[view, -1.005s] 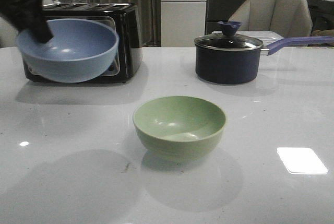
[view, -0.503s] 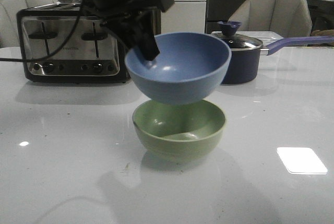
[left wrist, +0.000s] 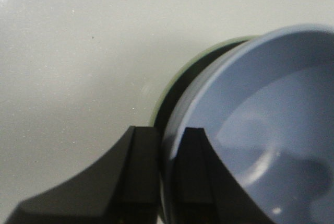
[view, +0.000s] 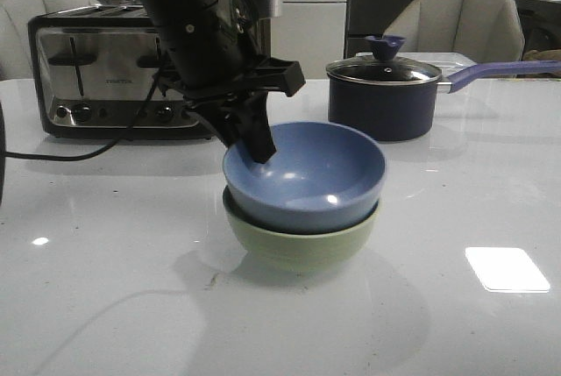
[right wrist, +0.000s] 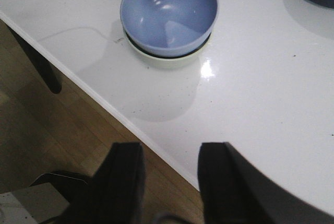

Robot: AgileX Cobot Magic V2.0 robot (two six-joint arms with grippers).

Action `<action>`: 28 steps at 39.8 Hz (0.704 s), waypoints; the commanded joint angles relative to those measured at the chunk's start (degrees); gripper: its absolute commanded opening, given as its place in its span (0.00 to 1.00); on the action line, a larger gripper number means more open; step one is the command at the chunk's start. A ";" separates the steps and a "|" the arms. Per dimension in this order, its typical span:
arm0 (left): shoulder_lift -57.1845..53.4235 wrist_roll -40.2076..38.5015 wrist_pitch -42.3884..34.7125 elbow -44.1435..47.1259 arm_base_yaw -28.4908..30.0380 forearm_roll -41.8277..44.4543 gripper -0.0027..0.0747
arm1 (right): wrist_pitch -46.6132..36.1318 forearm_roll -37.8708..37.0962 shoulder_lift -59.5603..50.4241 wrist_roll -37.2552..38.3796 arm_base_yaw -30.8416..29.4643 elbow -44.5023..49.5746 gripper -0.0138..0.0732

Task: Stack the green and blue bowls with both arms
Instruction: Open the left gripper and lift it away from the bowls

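The blue bowl [view: 307,179] sits nested inside the green bowl [view: 302,244] at the middle of the white table [view: 105,271]. My left gripper [view: 254,141] is opening at the blue bowl's left rim, one finger inside and one outside. In the left wrist view the fingers [left wrist: 145,156] straddle the blue bowl's [left wrist: 261,130] rim, with the green bowl's rim [left wrist: 209,51] just showing behind. My right gripper [right wrist: 169,169] is open and empty, over the table's front edge; the blue bowl [right wrist: 169,12] and the green bowl [right wrist: 167,59] lie ahead of it.
A black and silver toaster [view: 114,74] stands at the back left. A dark saucepan [view: 383,100] with glass lid and purple handle stands at the back right. Chairs stand behind the table. Wooden floor [right wrist: 52,130] shows past the table edge.
My left gripper carried the blue bowl from in front of the toaster rightward over the green bowl, then lowered it into the green bowl.
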 commanded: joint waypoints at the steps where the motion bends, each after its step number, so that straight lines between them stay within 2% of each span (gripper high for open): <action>1: -2.87 0.11 -0.54 -1.97 -0.20 -2.06 0.46 | -3.73 1.11 0.27 -0.30 -0.08 -1.52 0.60; 4: -2.99 0.11 -0.44 -1.97 -0.20 -2.06 0.61 | -3.73 1.11 0.27 -0.30 -0.08 -1.52 0.60; 7: -3.12 0.11 -0.30 -2.22 -0.20 -2.06 0.68 | -3.73 1.11 0.27 -0.30 -0.08 -1.52 0.60; 21: -9.25 0.11 1.50 -2.42 -0.20 0.79 0.68 | -3.73 1.11 0.27 -0.30 -0.08 -1.52 0.60; 28: -17.97 0.11 -0.26 3.07 -0.20 1.17 0.68 | -3.73 1.11 0.27 -0.30 -0.08 -1.52 0.60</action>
